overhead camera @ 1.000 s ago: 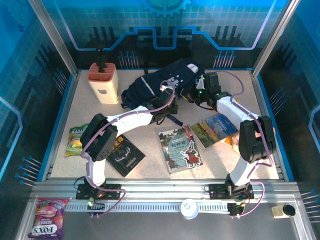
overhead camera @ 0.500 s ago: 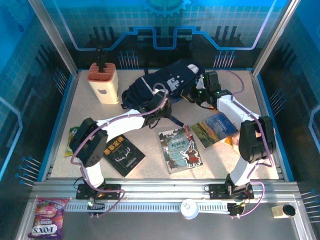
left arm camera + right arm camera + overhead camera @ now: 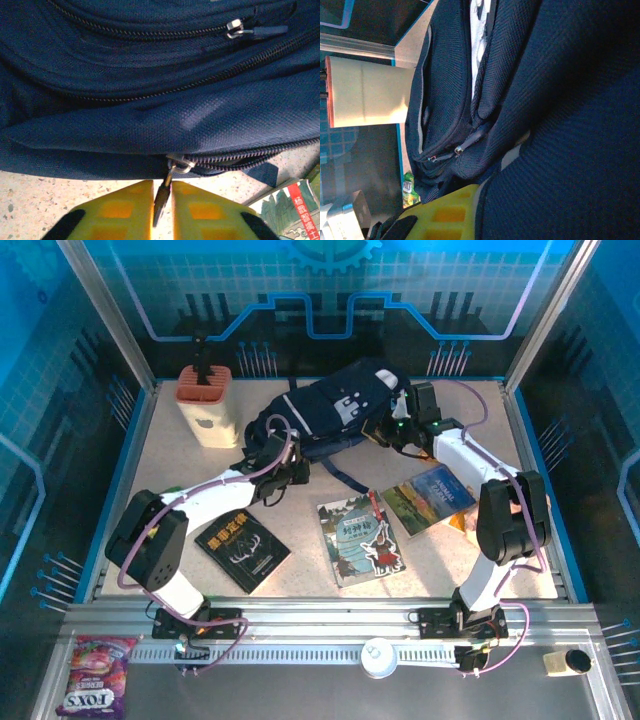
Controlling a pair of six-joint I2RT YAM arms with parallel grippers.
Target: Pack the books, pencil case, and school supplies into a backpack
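The navy backpack (image 3: 330, 410) lies at the back of the table. My left gripper (image 3: 288, 462) is at its near left edge. In the left wrist view the yellow fingers (image 3: 125, 210) are shut on a dark zipper pull (image 3: 162, 197) hanging from the metal slider (image 3: 181, 164). My right gripper (image 3: 385, 430) is on the backpack's right side, shut on its fabric (image 3: 570, 125); one yellow finger (image 3: 450, 212) shows and cloth hides the other. Three books lie in front: black (image 3: 243, 548), teal-grey (image 3: 362, 538) and blue-green (image 3: 428, 498). The pencil case is out of view.
A beige holder with a terracotta top (image 3: 207, 405) stands at the back left. A yellow-orange packet (image 3: 462, 520) peeks out beside the right arm. A green packet (image 3: 409, 187) lies at the left of the table. A purple sweets bag (image 3: 95, 690) sits off the table, front left.
My left arm has swung left along the backpack's near edge, carrying the zipper pull with it. The right arm and the books have not moved.
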